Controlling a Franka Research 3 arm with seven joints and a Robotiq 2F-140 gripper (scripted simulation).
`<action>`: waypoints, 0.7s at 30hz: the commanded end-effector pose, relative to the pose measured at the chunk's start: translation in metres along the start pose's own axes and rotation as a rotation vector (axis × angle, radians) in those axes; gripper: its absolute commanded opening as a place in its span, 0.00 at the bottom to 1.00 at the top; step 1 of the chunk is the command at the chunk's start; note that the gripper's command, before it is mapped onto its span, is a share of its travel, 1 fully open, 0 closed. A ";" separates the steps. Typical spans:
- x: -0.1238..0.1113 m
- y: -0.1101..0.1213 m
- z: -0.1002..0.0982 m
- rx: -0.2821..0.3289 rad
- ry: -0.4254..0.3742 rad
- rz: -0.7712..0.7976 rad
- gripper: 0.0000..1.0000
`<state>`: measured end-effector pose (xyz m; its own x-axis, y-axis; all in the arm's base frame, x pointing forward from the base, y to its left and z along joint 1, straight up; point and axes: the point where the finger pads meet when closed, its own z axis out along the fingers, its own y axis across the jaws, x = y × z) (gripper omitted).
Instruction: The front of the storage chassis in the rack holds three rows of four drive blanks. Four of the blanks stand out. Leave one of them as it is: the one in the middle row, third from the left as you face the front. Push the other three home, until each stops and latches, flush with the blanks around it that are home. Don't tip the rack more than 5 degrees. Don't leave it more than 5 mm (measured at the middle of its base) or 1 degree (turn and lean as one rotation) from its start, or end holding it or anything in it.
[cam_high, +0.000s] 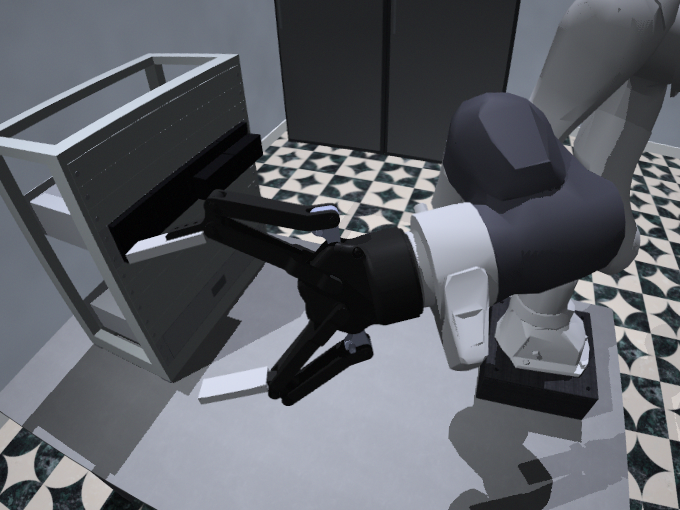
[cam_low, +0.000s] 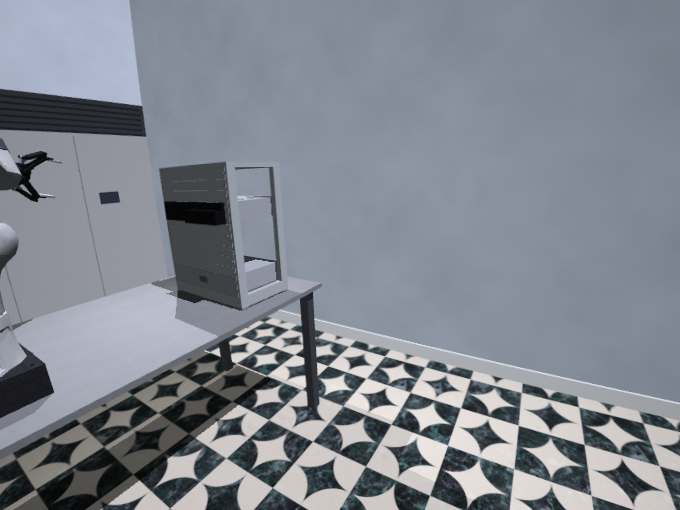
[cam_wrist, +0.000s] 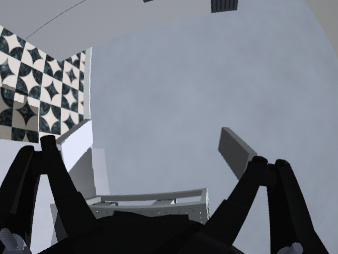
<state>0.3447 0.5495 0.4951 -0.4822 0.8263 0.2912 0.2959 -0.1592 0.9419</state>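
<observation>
Top view — gripper (cam_high: 181, 312) wide open, empty; chassis (cam_high: 181, 186) long axis horizontal, facing arm.

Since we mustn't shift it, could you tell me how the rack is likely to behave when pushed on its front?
The rack looks tall and mostly hollow, so a high push might tip it. It seems to stand loose on the table, so it could slide.
</observation>
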 end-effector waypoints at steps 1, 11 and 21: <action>-0.038 0.004 0.017 -0.110 -0.008 0.127 1.00; -0.127 -0.004 0.039 -0.196 -0.079 0.064 1.00; -0.219 -0.012 0.047 -0.249 -0.156 -0.004 1.00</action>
<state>0.4754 0.4059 0.4061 -0.3449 0.9172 0.1995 0.0983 -0.1761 0.9795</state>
